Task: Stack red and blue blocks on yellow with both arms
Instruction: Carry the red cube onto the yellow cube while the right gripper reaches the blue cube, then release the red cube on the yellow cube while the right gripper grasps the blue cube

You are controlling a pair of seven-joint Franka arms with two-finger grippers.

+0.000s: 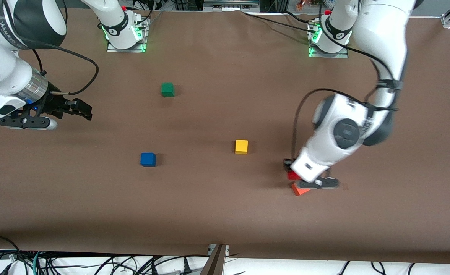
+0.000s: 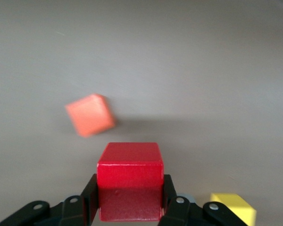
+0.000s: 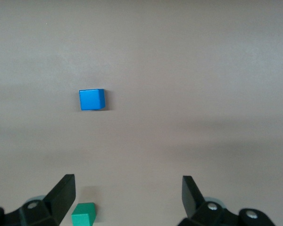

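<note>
My left gripper (image 1: 291, 171) is shut on the red block (image 1: 293, 175), well above the table toward the left arm's end. In the left wrist view the red block (image 2: 129, 181) sits between the black fingers (image 2: 89, 197) of the left gripper (image 2: 129, 200). The yellow block (image 1: 241, 146) stands alone mid-table and shows in the left wrist view (image 2: 233, 207). The blue block (image 1: 148, 159) stands toward the right arm's end and shows in the right wrist view (image 3: 92, 99). My right gripper (image 1: 82, 109) is open and empty in the air; in its own view (image 3: 127, 193) the green cube shows between the fingers, on the table far below.
An orange cube (image 1: 299, 189) lies turned at an angle on the table well below the red block, nearer the front camera; it also shows in the left wrist view (image 2: 90, 114). A green cube (image 1: 167, 89) stands nearer the bases and shows in the right wrist view (image 3: 83, 214).
</note>
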